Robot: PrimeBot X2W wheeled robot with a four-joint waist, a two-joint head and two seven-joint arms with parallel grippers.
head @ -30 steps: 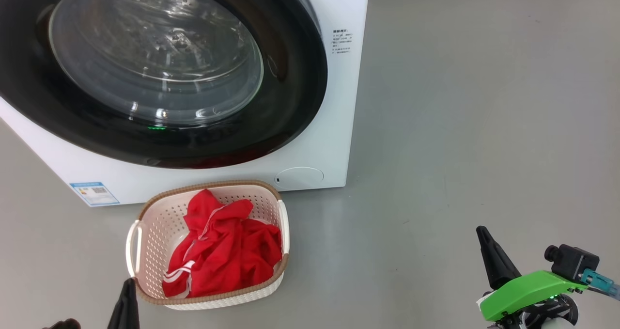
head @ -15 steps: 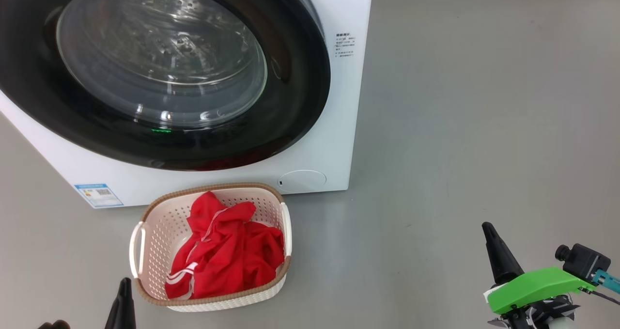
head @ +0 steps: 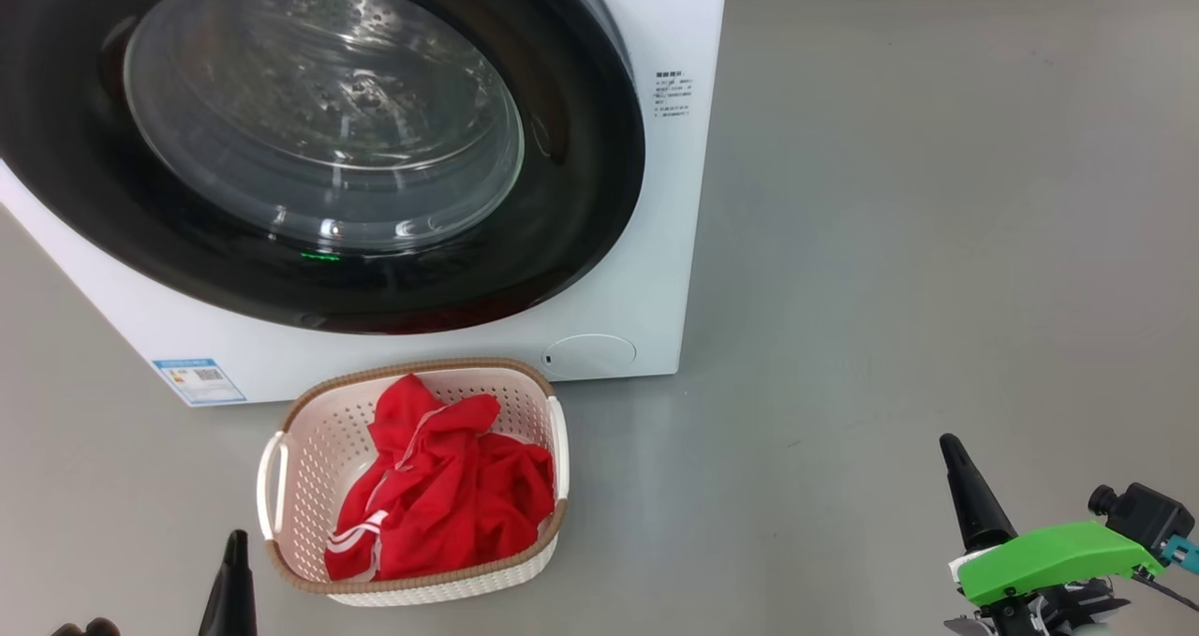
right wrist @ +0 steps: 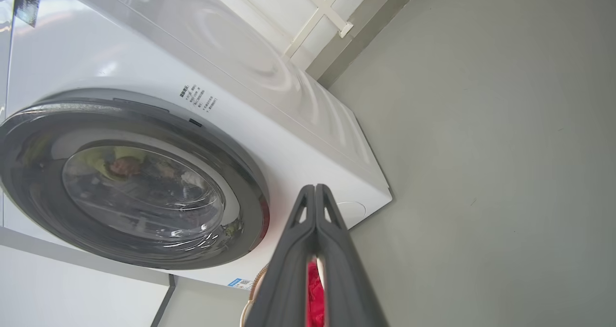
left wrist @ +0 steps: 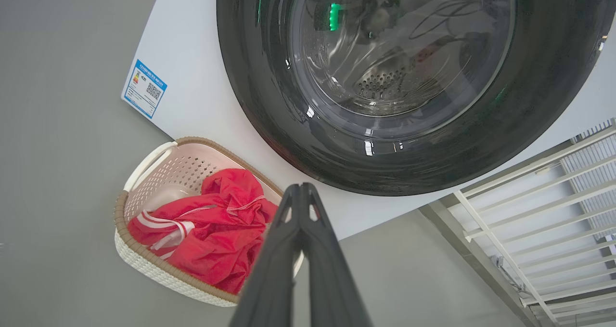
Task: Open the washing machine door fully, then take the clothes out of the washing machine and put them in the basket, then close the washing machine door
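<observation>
The white washing machine (head: pixel 656 243) (left wrist: pixel 192 67) (right wrist: pixel 298 139) stands on the grey floor with its black-rimmed glass door (head: pixel 318 140) (left wrist: pixel 399 71) (right wrist: pixel 134 187) shut flat against the front. Right before it sits the cream basket (head: pixel 300 449) (left wrist: pixel 159 168), and the red white-striped clothes (head: pixel 440 495) (left wrist: pixel 211 230) lie heaped inside it. My left gripper (head: pixel 234 547) (left wrist: pixel 301 188) is shut and empty, low beside the basket's near left corner. My right gripper (head: pixel 951 449) (right wrist: pixel 315 189) is shut and empty too, well to the basket's right over bare floor.
Grey floor (head: pixel 937 196) spreads wide to the machine's right. A pale metal rack or railing (left wrist: pixel 553 192) stands beside the machine in the left wrist view. A blue label (head: pixel 199 379) and a round white cap (head: pixel 590 353) sit low on the machine's front.
The whole head view has shifted slightly, so the camera moved. Both grippers sit at about the same height in the picture. Door, basket and clothes stay as they were.
</observation>
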